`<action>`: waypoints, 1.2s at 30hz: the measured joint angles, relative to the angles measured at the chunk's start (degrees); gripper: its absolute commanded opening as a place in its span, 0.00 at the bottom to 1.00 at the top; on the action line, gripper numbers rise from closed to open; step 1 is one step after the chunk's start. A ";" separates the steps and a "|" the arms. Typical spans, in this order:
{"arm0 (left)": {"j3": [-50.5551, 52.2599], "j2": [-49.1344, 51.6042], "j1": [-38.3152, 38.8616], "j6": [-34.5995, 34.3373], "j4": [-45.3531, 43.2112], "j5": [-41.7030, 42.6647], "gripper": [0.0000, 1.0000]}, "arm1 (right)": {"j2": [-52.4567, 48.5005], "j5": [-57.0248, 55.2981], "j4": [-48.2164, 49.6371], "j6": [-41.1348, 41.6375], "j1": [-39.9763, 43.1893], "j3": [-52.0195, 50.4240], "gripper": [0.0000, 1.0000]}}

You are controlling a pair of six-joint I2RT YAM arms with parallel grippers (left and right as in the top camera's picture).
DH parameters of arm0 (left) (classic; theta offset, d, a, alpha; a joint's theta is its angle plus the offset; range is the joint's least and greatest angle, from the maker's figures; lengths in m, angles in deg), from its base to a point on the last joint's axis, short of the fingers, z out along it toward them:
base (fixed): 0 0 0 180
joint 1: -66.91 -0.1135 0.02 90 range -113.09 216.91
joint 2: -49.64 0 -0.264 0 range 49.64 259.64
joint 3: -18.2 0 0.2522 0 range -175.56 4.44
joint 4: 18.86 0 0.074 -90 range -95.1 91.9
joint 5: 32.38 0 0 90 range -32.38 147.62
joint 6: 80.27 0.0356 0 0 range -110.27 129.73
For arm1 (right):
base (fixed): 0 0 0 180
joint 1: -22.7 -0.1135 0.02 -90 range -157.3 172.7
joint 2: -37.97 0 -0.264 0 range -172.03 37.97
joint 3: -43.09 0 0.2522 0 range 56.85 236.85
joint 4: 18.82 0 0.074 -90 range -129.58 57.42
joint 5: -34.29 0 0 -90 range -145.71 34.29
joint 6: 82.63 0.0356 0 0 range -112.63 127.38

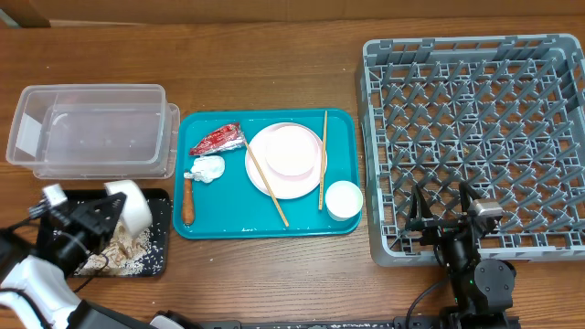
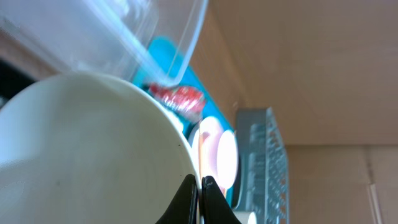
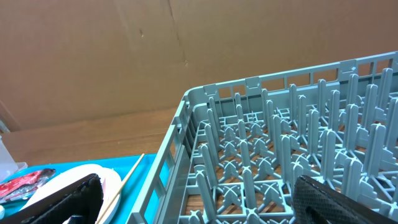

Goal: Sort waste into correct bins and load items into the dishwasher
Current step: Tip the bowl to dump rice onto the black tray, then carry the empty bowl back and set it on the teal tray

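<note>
Two pincers in play, left one doing the work: my left gripper (image 2: 200,188) is clenching the rim of a white bowl (image 1: 131,205), fingers pinching the edge between them in the left wrist view. I am holding the bowl tipped on its side over the black tray (image 1: 163,249), judging so the food falls out instead of riding into the wash. Pale rice scraps (image 1: 117,249) are lying in that tray under the bowl. The clear tub (image 1: 91,128) is sitting just behind the black tray, nothing visible in it. Moving right, the teal tray (image 1: 212,225) is holding the rest: the red-and-white wrapper (image 1: 217,139) and the white tissue (image 1: 207,168) near its left side, neither binned yet, the pinkish plate (image 1: 288,161) in the middle with one chopstick (image 1: 266,185) lying across its left edge and the other chopstick (image 1: 323,161) lying along its right edge, and the small white cup (image 1: 345,200) at the near right corner. My right gripper (image 1: 445,216) is hanging released, fingers spread wide, at the near edge of the grey dish rack (image 1: 475,128), probably waiting there to receive or place dishes. The rack is showing no dishes yet. I am seeing only one bowl.
</note>
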 measured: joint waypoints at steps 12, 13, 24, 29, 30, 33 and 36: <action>-9.14 -1.62 14.58 -4.52 8.94 -16.50 0.04 | 0.00 0.00 -0.02 -0.02 0.00 0.00 1.00; -10.58 -2.25 16.50 -4.83 9.66 -18.03 0.04 | 0.00 0.00 -0.02 -0.02 0.00 0.00 1.00; -13.99 -6.25 46.51 -10.49 9.66 -36.79 0.04 | 0.00 0.00 -0.04 -0.02 0.00 0.00 1.00; -13.99 -6.14 61.94 -16.61 6.19 -46.29 0.04 | 0.00 -0.02 -0.02 0.00 0.00 0.00 1.00; -13.99 -6.12 64.78 -18.14 5.92 -48.35 0.04 | 0.00 0.00 -0.02 -0.04 0.00 0.00 1.00; -13.99 -6.08 71.43 -21.68 5.27 -54.05 0.04 | 0.00 0.00 -0.02 0.00 0.00 0.00 1.00; -13.99 -5.60 78.27 -25.11 4.83 -60.08 0.04 | 0.00 0.00 -0.02 -0.02 0.00 0.00 1.00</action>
